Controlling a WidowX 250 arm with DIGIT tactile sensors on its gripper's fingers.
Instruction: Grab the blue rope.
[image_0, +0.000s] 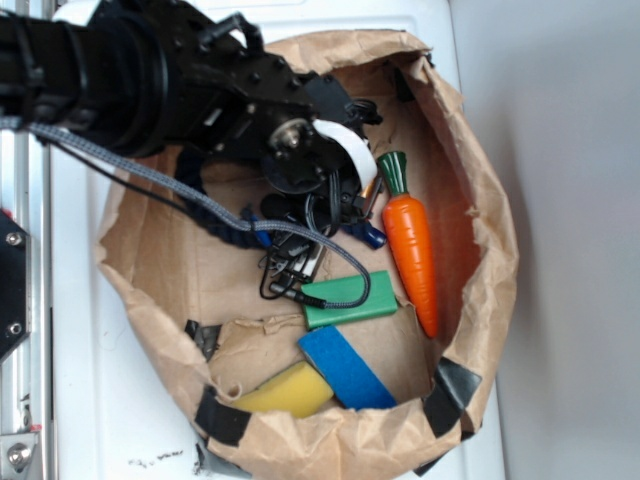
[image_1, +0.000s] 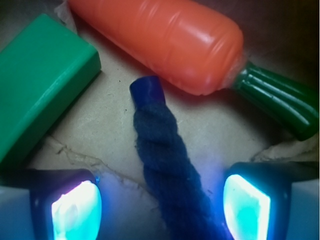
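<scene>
The blue rope (image_1: 165, 160) is a thick navy twisted cord with a glossy blue capped end, lying on brown paper. It runs between my two lit fingers in the wrist view, closer to the right one, with a gap on each side. My gripper (image_1: 162, 210) is open around it. In the exterior view the arm covers most of the rope (image_0: 232, 232); one capped end pokes out beside the carrot, and my gripper (image_0: 335, 215) sits low over it.
An orange toy carrot (image_1: 165, 40) with a green top lies just past the rope's end. A green block (image_1: 40, 80) sits to the left. The exterior view shows a blue block (image_0: 345, 365), a yellow piece (image_0: 285, 392), and the paper bag's raised walls (image_0: 480, 230).
</scene>
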